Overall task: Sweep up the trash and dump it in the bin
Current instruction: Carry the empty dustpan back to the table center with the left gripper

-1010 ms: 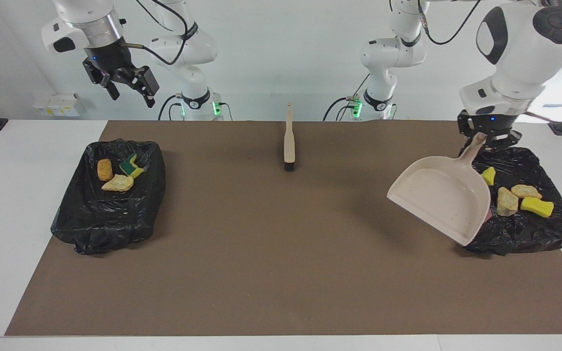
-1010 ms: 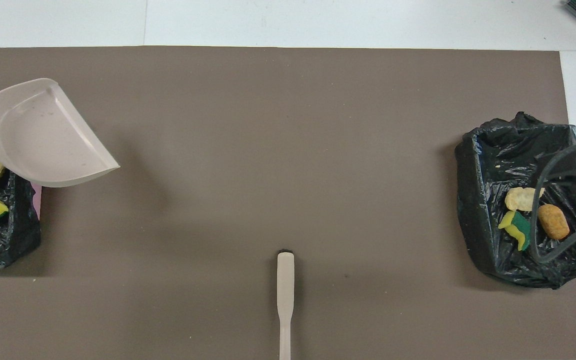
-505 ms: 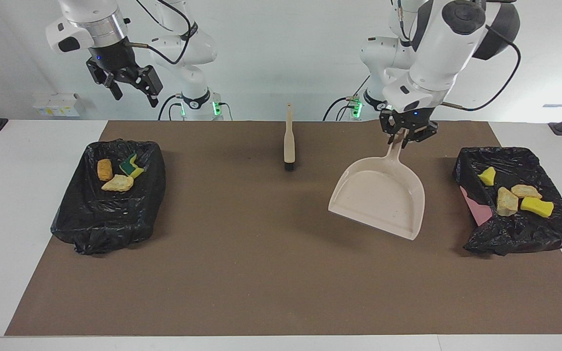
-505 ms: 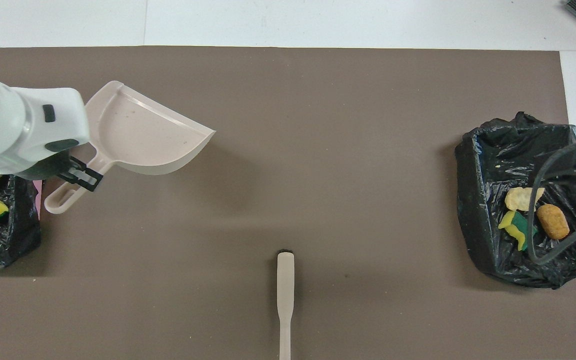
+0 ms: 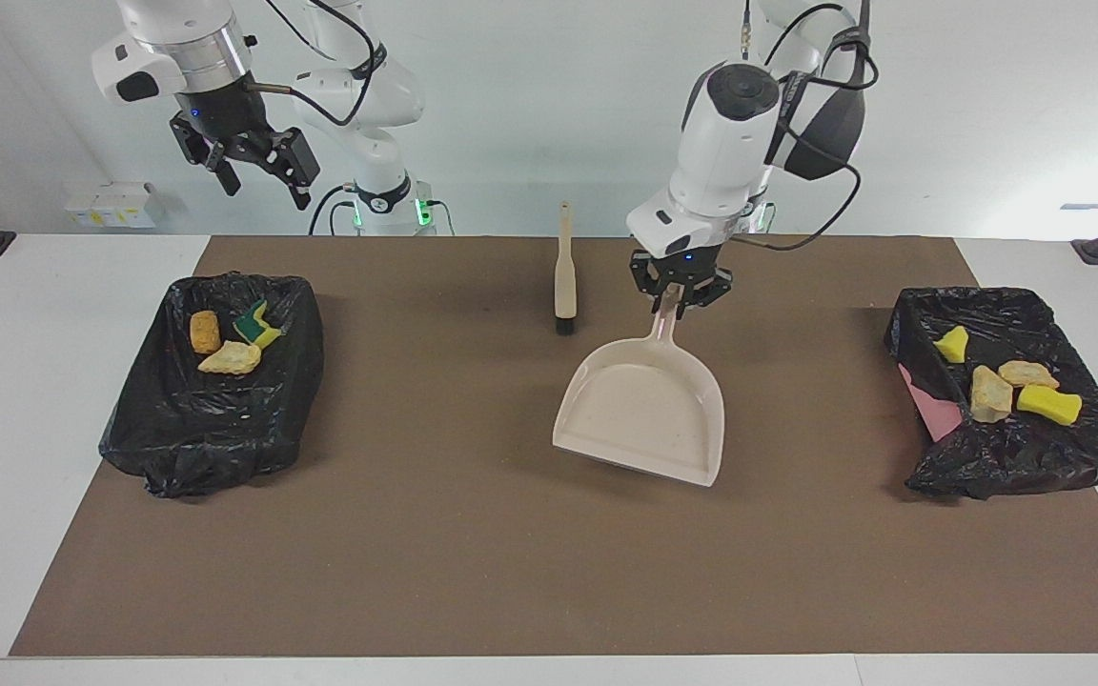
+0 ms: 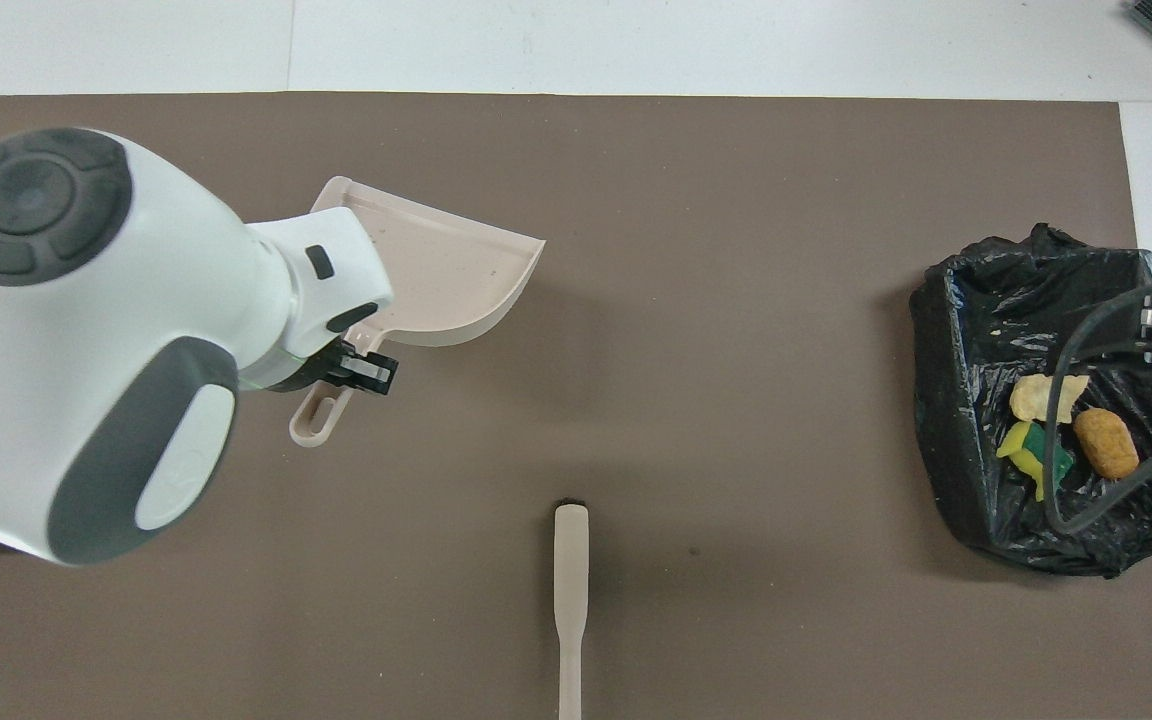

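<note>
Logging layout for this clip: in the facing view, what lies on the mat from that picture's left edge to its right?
Black-lined bin holding three scraps → brush → beige dustpan, held by the left gripper → black-lined bin holding four scraps.

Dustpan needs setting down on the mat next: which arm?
Left, probably. The left gripper is already shut on the dustpan handle over mid-mat. The right gripper waits open, high over the bin at its own end.
</note>
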Action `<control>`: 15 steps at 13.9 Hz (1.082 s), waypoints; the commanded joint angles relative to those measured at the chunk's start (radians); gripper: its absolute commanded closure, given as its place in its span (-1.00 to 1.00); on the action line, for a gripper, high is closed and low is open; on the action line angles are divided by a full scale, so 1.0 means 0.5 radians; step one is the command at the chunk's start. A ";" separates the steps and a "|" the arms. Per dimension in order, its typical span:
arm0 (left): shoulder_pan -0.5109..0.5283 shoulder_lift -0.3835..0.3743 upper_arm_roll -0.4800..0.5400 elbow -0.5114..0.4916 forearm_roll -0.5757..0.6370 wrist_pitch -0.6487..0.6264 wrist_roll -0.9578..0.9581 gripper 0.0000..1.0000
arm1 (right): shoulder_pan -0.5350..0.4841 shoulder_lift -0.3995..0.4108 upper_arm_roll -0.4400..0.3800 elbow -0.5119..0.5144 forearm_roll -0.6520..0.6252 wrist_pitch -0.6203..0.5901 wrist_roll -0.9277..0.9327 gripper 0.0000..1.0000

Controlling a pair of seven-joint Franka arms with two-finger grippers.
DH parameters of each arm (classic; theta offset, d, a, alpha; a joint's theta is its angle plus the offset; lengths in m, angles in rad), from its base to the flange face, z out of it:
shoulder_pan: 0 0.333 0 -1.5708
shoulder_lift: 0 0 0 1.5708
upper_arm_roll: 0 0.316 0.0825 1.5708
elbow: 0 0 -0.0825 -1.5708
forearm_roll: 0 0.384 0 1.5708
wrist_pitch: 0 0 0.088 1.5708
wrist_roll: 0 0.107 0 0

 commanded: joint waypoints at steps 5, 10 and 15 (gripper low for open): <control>-0.256 0.340 0.038 -0.058 -0.022 0.567 -0.472 1.00 | -0.030 0.020 0.028 0.032 -0.034 -0.019 -0.059 -1.00; -0.260 0.368 0.051 -0.052 0.018 0.595 -0.665 -1.00 | -0.042 0.008 -0.018 0.023 0.000 0.009 -0.239 -1.00; -0.018 0.261 0.066 0.012 0.076 0.503 -0.601 -1.00 | -0.036 -0.004 -0.039 0.017 -0.003 0.012 -0.224 -1.00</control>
